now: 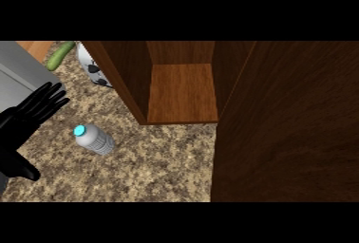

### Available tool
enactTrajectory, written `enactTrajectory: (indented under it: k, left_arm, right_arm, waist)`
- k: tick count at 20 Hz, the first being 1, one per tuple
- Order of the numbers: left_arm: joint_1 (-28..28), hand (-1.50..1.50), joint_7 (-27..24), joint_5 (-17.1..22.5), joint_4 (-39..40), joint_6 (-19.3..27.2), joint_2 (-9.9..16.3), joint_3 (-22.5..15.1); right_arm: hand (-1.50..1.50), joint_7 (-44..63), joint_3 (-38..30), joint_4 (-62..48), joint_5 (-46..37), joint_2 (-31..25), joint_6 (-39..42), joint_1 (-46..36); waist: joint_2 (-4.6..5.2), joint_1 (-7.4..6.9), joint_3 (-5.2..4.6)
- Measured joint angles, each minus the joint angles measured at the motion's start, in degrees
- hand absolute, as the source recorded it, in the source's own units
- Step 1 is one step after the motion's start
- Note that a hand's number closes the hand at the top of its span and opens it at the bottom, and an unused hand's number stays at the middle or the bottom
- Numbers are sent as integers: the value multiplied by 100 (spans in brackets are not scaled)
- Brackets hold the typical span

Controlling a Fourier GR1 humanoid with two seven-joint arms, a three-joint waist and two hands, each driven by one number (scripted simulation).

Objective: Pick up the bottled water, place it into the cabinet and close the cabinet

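Speckled counter [140, 171], robot hand [32, 116] open, empty

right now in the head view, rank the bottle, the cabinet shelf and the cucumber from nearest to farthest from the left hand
1. Bottle: on the counter just right of the left hand, standing with its blue cap on top.
2. Cucumber: up at the view's top left, beyond the fingertips.
3. Cabinet shelf: farthest, to the right inside the open cabinet.
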State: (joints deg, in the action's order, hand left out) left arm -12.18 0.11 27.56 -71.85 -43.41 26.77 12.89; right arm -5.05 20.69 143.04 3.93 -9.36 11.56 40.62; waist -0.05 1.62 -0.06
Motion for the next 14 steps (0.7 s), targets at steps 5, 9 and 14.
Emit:
enactTrajectory:
  k: [5, 9, 14]
  left_arm:
    - [-294, -150, -326, -466, 1054, -155, -165, -114]
    - [-485, -150, -1006, -1083, 1883, -137, -314, -188]
    - [-817, -150, -1762, -1752, 2891, -45, -399, -324]
  right_arm:
    - [-150, -188, 181, 6, -71, -67, -24, 194]
    - [-150, -478, 349, 3, -125, -149, -24, 506]
    - [-150, -735, 454, -4, -170, -263, -43, 727]
  waist:
    - [12, 35, -5]
    - [17, 90, -10]
    - [33, 128, -15]
